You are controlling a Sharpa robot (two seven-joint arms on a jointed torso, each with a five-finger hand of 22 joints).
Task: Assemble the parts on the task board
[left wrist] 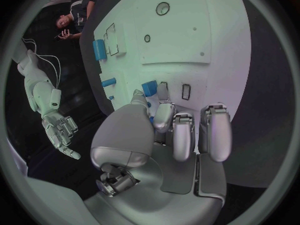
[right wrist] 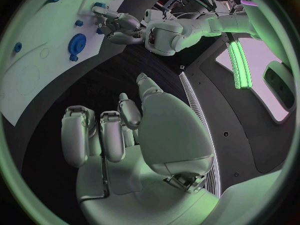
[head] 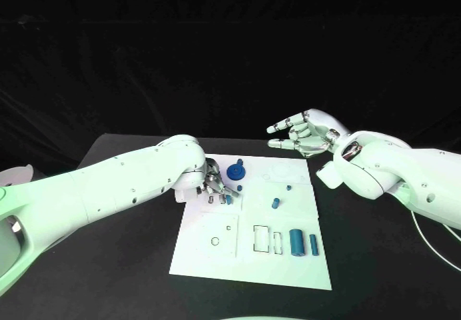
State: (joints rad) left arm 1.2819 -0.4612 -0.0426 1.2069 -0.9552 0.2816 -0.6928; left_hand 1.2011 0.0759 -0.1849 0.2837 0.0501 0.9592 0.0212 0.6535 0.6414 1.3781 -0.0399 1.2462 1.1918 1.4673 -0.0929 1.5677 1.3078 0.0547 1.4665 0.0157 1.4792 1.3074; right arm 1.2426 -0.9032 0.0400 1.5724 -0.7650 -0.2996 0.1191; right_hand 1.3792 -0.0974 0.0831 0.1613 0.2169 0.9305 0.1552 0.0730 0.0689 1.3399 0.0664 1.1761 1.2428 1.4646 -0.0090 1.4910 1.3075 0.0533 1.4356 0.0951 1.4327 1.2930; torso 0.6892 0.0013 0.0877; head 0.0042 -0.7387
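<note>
Risk sits at my left hand (head: pixel 213 183), fingers about to pinch a small blue part (left wrist: pixel 149 88) low over the task board (head: pixel 288 267): a loose pinch could drop it, while my right hand (head: pixel 302 135) hovers open, well away.

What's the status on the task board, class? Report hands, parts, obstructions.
Left hand over the task board, about to pinch a small blue part. Right hand raised, holding nothing, fingers curled. Blue gear beside left hand. Nothing obstructing.
</note>
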